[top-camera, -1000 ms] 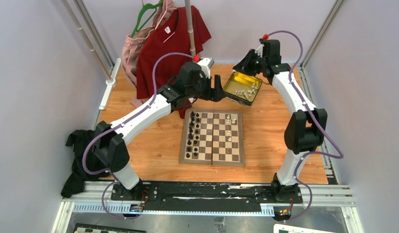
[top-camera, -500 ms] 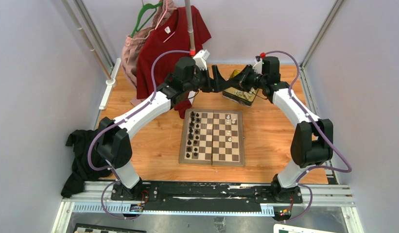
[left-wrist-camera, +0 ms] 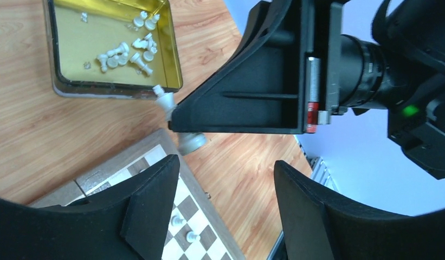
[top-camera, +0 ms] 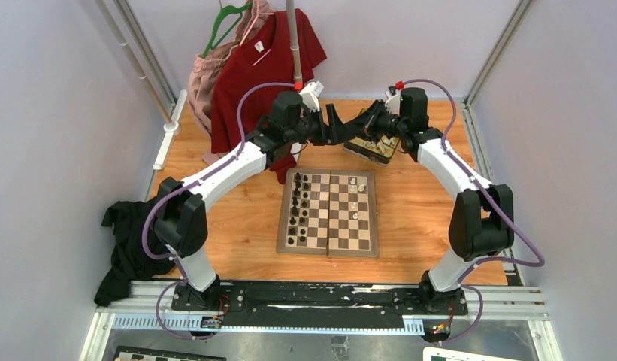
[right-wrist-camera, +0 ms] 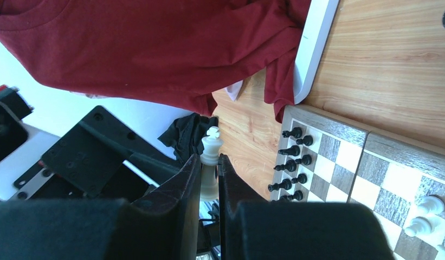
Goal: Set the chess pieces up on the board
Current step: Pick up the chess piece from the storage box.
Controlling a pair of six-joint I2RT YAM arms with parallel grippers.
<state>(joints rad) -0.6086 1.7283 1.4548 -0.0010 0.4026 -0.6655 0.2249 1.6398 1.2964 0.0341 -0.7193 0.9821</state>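
My right gripper (right-wrist-camera: 210, 161) is shut on a white king (right-wrist-camera: 211, 142), which stands upright between the fingers. In the left wrist view the same king (left-wrist-camera: 165, 99) sticks out past the right gripper's fingers (left-wrist-camera: 247, 92). My left gripper (left-wrist-camera: 225, 200) is open and empty, facing the right one tip to tip above the table behind the board (top-camera: 328, 252). From above, the left gripper (top-camera: 337, 125) and right gripper (top-camera: 362, 123) nearly meet. The board holds black pieces (top-camera: 297, 210) on its left side and five white chess pieces (top-camera: 354, 197) on its right.
A gold tin (left-wrist-camera: 73, 32) holding several loose white pieces (left-wrist-camera: 125, 51) lies on the table behind the board's right corner. A red shirt (top-camera: 264, 68) hangs on a rack at the back left. A black cloth (top-camera: 121, 233) lies at the table's left edge.
The right gripper has moved left from the tin toward the left gripper, carrying the king. The left gripper has risen toward it and its jaws have narrowed slightly.
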